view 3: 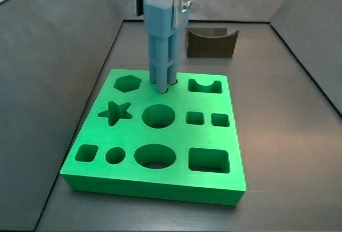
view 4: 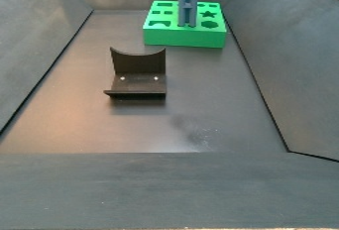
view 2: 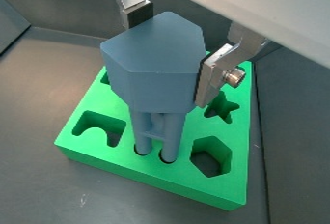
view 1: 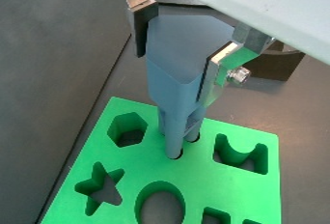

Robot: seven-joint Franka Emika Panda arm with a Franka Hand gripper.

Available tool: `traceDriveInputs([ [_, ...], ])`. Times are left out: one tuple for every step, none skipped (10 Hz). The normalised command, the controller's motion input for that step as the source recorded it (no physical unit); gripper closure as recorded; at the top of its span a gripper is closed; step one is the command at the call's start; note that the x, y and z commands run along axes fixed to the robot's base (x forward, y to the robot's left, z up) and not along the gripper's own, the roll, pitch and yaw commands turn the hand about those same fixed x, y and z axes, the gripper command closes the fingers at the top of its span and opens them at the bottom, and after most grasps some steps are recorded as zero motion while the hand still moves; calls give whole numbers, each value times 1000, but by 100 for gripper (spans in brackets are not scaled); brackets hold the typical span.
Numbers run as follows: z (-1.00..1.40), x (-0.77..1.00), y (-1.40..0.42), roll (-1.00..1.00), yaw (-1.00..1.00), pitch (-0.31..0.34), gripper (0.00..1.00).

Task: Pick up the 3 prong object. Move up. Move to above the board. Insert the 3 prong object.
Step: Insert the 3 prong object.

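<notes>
- Two silver fingers (view 1: 227, 62) of my gripper (view 2: 168, 49) are pressed against the wide head of the 3 prong object (view 2: 154, 73), one on each side, clamped on it.
- Straight below my gripper the light blue piece hangs upright, its prongs reaching down to the board (view 2: 96, 151) at the small holes; in a side view the tip (view 3: 168, 81) meets the green surface between the hexagon cut-out (view 3: 127, 82) and the notched cut-out (view 3: 203, 84).
- Just beside the prongs, in a wrist view, lie the hexagon cut-out (view 1: 100, 186) and the notched cut-out.
- Well away from my gripper, on the dark floor, stands the fixture (view 4: 135, 73).
</notes>
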Motion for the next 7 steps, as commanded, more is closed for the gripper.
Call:
traceDriveInputs([
  [-197, 0, 0, 0, 0, -43, 100],
  [-266, 3, 0, 0, -80, -60, 100],
  [-226, 0, 0, 0, -63, -44, 100],
  [-194, 0, 0, 0, -43, -36, 100],
  [-71, 0, 0, 0, 0, -11, 100],
  [-46, 0, 0, 0, 0, 0, 100],
  [-469, 69, 0, 36, 0, -13, 100],
])
